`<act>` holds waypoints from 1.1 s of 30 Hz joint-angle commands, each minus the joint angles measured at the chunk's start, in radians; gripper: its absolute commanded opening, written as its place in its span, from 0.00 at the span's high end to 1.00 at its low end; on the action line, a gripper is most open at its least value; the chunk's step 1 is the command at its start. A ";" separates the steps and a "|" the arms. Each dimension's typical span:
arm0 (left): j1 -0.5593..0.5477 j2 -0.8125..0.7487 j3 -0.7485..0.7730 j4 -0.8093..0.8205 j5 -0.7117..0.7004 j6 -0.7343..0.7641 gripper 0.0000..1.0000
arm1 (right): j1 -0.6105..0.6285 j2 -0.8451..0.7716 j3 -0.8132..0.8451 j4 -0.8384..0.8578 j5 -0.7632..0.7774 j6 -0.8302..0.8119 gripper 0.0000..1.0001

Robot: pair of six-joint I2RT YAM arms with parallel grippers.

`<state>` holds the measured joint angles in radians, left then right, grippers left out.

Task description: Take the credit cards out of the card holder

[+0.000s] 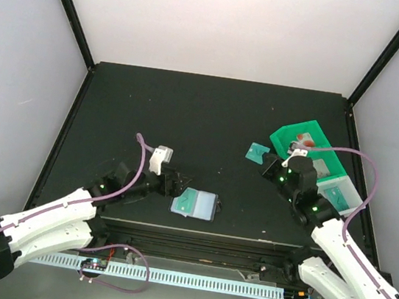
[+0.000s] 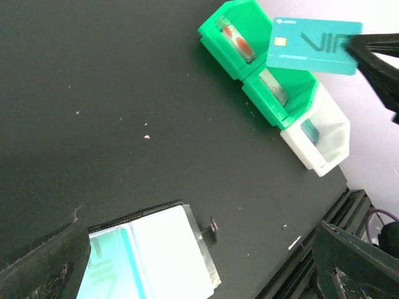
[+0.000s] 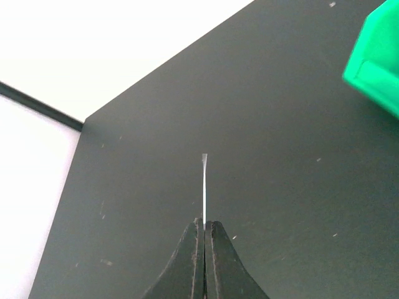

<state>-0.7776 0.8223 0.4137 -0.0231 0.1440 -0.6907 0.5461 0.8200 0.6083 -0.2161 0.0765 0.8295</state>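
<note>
The card holder [image 1: 205,207] lies open near the table's front edge, pale lining up, its snap tab [image 2: 212,229] sticking out. A teal credit card [image 1: 187,203] sits in its left half and shows at the bottom of the left wrist view [image 2: 109,265]. My left gripper [image 1: 178,183] is open just left of and above the holder, its wide-apart fingers [image 2: 43,268] high over the table. My right gripper [image 1: 267,163] is shut on another teal credit card [image 1: 257,152], held in the air beside the green tray. That card [image 3: 204,187] appears edge-on in the right wrist view.
A green compartment tray [image 1: 288,134] and a white bin [image 1: 352,198] stand in a row at the right, each with cards standing inside [image 2: 238,38]. The table's front rail [image 1: 195,234] runs just below the holder.
</note>
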 commanded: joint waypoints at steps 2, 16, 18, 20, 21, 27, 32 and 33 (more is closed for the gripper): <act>0.014 -0.056 0.107 -0.162 0.039 0.113 0.01 | -0.154 -0.005 0.002 -0.009 -0.113 -0.075 0.99; 0.021 -0.018 0.184 -0.388 -0.063 0.303 0.01 | -0.499 -0.008 0.111 -0.319 0.037 -0.132 0.99; 0.021 -0.017 0.187 -0.388 -0.052 0.302 0.01 | -0.568 0.004 0.122 -0.337 0.016 -0.144 0.99; 0.022 -0.011 0.189 -0.383 -0.018 0.282 0.01 | -0.617 0.006 0.134 -0.365 0.009 -0.151 0.99; 0.023 -0.005 0.192 -0.383 0.004 0.271 0.01 | -0.635 0.000 0.139 -0.384 0.024 -0.151 0.99; 0.023 0.040 0.245 -0.457 0.030 0.282 0.01 | -0.712 -0.074 0.140 -0.454 0.132 -0.204 0.99; 0.024 0.044 0.238 -0.440 0.033 0.281 0.01 | -0.856 -0.041 0.135 -0.493 0.045 -0.266 0.99; 0.024 0.047 0.232 -0.432 0.038 0.284 0.01 | -0.890 -0.038 0.131 -0.502 0.037 -0.266 0.99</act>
<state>-0.7601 0.8597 0.6209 -0.4465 0.1577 -0.4206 -0.2485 0.7616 0.7258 -0.6556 0.1486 0.6228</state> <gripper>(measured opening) 0.990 0.010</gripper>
